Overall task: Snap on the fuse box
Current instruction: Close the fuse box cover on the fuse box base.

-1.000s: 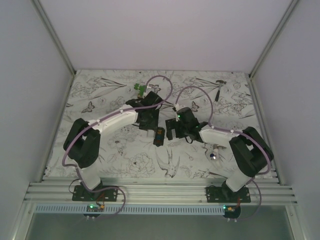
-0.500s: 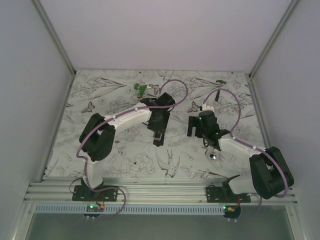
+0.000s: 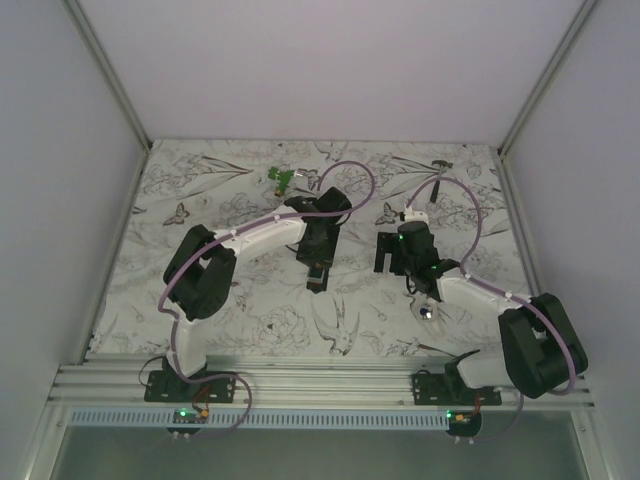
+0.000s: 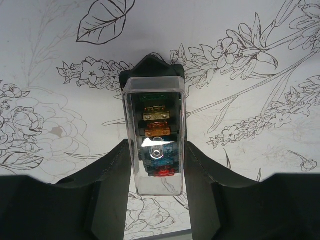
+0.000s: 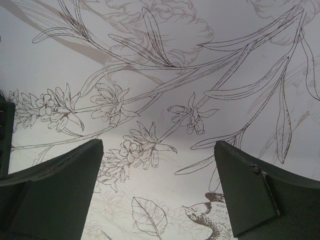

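Note:
The fuse box [image 4: 155, 115] is a small black block under a clear cover with several coloured fuses showing through. It lies on the flower-printed mat at the centre [image 3: 317, 275]. My left gripper [image 4: 158, 150] reaches down over it, and its two black fingers [image 4: 112, 180] press against the long sides of the clear cover. In the top view the left gripper [image 3: 318, 262] covers only the back end of the box. My right gripper [image 5: 157, 150] is open and empty above bare mat, to the right of the box [image 3: 388, 262].
A white-silver thing with a blue dot [image 3: 427, 309] lies beside the right forearm. A small green piece [image 3: 282, 178] lies at the back, and a small dark tool [image 3: 440, 166] at the back right. White walls enclose the mat [image 3: 200, 330].
My left gripper has moved right and down onto the fuse box and now flanks it. My right gripper has drawn away from the box to the right. Little differs over the last half second.

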{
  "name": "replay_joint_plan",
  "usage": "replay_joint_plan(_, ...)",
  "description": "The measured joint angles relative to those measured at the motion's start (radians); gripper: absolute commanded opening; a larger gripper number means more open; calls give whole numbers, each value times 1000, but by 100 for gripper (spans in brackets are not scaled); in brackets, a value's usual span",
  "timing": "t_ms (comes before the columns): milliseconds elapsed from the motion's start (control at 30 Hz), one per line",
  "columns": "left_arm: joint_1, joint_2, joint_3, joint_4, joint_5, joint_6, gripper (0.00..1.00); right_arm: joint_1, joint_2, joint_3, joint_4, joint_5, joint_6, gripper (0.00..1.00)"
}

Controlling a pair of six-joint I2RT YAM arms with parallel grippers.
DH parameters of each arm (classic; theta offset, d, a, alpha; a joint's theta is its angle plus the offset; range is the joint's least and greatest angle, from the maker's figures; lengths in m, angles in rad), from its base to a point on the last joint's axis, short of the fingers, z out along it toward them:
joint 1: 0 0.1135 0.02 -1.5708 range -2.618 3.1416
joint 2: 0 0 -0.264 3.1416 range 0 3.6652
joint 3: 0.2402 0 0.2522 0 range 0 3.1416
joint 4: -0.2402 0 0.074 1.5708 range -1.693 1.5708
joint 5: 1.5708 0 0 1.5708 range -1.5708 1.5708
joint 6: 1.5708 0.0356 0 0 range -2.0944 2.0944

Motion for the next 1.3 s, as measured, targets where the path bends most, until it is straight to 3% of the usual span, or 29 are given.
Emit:
replay_joint_plan(267, -8, 0, -14, -6, -1, -51, 40, 0, 2, 0, 1, -3, 0, 99)
replay_joint_plan(533, -23, 0, -17, -12, -9, -59, 48, 0, 10, 0, 4, -11, 0, 100)
replay_joint_plan(900, -26, 0, -24, -14, -9, -62, 69, 0, 11, 0, 24, -68, -1, 100)
replay_joint_plan(1100, -23, -14, -47, -5, -2, -61, 66, 0, 11, 0, 45, -180, -4, 100)
replay_joint_plan(1300, 26, -125, -158, 58, 74, -62, 57, 0, 43, 24, 84, -334, 11, 98)
